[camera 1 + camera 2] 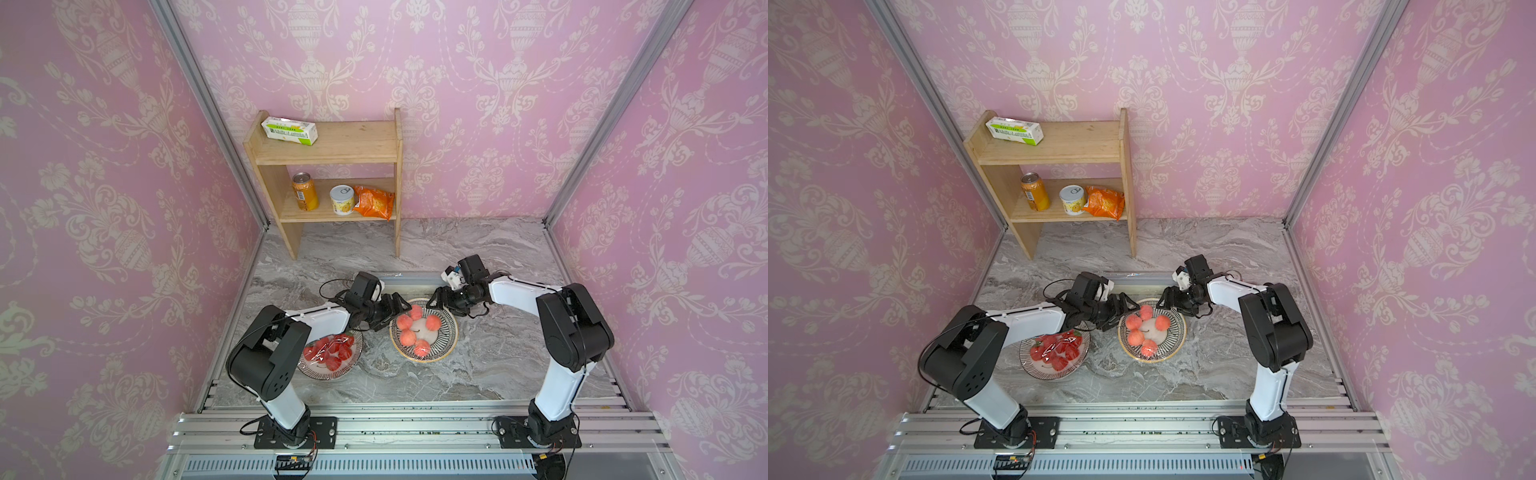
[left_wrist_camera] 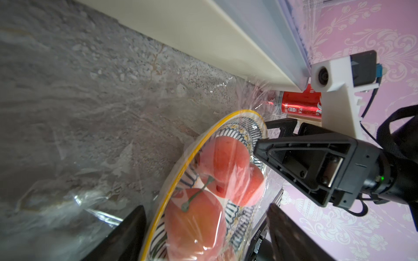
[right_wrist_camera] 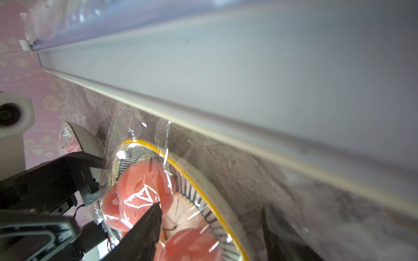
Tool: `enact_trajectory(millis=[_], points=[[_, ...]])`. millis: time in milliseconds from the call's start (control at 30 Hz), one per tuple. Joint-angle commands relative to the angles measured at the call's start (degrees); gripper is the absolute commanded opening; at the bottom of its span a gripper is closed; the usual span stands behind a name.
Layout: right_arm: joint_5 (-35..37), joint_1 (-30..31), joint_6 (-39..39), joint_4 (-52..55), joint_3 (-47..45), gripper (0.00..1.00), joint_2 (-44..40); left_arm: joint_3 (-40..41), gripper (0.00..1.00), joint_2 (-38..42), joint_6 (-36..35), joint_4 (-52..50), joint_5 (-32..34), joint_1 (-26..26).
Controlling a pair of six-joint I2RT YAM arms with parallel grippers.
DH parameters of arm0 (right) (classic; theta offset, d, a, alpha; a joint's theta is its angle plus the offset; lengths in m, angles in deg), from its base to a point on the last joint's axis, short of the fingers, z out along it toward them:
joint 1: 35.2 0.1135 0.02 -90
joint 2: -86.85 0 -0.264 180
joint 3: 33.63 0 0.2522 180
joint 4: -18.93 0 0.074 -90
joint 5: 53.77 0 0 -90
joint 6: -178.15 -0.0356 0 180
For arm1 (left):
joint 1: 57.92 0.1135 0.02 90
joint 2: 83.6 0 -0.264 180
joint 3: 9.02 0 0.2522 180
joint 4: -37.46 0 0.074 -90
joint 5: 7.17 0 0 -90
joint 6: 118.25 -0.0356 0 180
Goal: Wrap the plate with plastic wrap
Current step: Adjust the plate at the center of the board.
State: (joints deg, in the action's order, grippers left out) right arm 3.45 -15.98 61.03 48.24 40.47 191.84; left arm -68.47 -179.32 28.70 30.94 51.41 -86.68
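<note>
Pink damask wallpaper (image 1: 498,104) closes round a grey, veined marble table (image 1: 478,249). At the table's far left corner stands a pale wooden shelf (image 1: 332,143). It carries a green-and-white carton (image 1: 289,130) on top, and an orange can (image 1: 304,191), a squat tin (image 1: 343,200) and a crumpled orange snack bag (image 1: 374,202) below.

Across the middle of the table lies the long cream dispenser box (image 1: 415,281), grey on top. In both top views the arms' wrists hide its ends. Just in front of it sits the plate (image 1: 451,336), round, dark-striped on white with a yellow rim, holding five pink peaches (image 1: 433,322). Toward the left edge a second plate (image 1: 332,376) of red fruit lies under film, partly covered by the left arm.

The plastic wrap (image 3: 142,196) lies over the plate and the peaches. It is clear, glossy and creased, and it spills onto the marble toward the box.

The left gripper (image 1: 401,309) is at the plate's left rim, its fingers (image 2: 129,235) spread with the rim between them. The right gripper (image 1: 436,299) is at the far right rim, its fingers (image 3: 147,226) also spread. Whether either touches the film I cannot tell.

In the left wrist view a red can (image 2: 300,104) shows past the end of the box.
</note>
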Motion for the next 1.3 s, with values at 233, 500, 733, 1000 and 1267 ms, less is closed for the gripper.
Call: enact_trajectory(millis=[233, 500, 733, 1000, 1267], points=[[-6.9, 1.1, -11.6, -7.8, -7.3, 0.74, -4.8, -5.0, 0.85, -4.0, -0.8, 1.2, 0.2, -0.8], [1.4, -3.2, -4.2, 8.2, -6.7, 0.76, -9.2, -11.0, 0.85, -3.2, -12.7, -14.9, 5.7, 4.6], [2.1, -2.6, -0.3, 9.9, -1.5, 0.77, -15.0, -11.7, 0.85, 4.4, -16.1, -24.8, 7.7, 5.6], [1.7, 1.5, -1.2, -1.3, 4.0, 0.76, -7.5, -4.1, 0.85, 12.1, -8.8, -25.9, 5.4, 1.8], [-0.4, 3.3, -0.2, -3.6, 9.3, 0.77, -0.7, -0.3, 0.86, 10.8, -4.7, -21.0, 3.9, 0.3]])
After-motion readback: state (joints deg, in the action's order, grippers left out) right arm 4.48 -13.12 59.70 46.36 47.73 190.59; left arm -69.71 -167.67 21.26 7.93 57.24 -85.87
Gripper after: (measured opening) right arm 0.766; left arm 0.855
